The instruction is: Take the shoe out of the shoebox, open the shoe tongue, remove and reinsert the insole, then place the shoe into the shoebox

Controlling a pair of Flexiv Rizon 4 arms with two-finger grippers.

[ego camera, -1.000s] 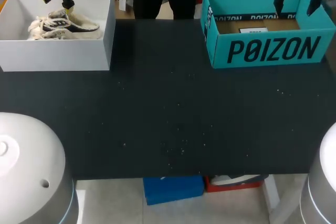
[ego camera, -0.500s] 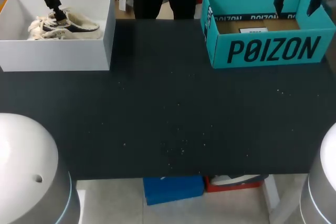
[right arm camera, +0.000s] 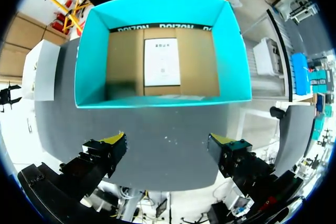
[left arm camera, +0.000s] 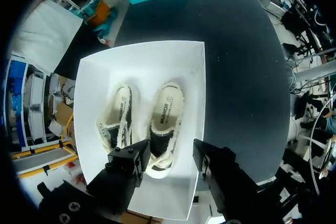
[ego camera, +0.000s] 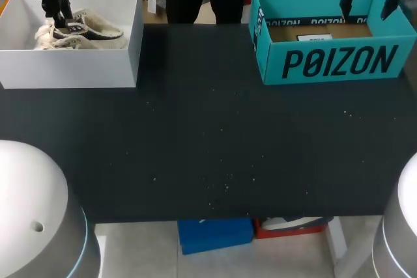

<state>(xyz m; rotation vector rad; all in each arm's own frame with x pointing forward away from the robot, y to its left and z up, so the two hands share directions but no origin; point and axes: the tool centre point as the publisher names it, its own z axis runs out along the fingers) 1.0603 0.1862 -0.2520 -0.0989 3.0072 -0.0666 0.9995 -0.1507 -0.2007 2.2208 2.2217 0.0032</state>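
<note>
Two cream shoes with dark linings [ego camera: 81, 30] lie side by side in the white shoebox [ego camera: 71, 69] at the far left of the table. My left gripper [ego camera: 60, 14] hangs low over them. In the left wrist view the box [left arm camera: 199, 103] shows from above. The front of one shoe [left arm camera: 165, 124] lies between the open fingers [left arm camera: 210, 163], with a gap on one side. The other shoe [left arm camera: 118, 119] lies beside it. My right gripper [ego camera: 369, 1] is open above the teal box [ego camera: 339, 60], and in its own view stands [right arm camera: 168, 140] above the box's front wall.
The teal box [right arm camera: 89, 51] at the far right has a brown floor with a white sheet [right arm camera: 161, 61] on it. The black tabletop [ego camera: 215, 135] stretches between the two boxes and to the near edge.
My left gripper has come down toward the shoes, shifted slightly left and turned, and its fingers have drawn closer together. The right arm has not moved.
</note>
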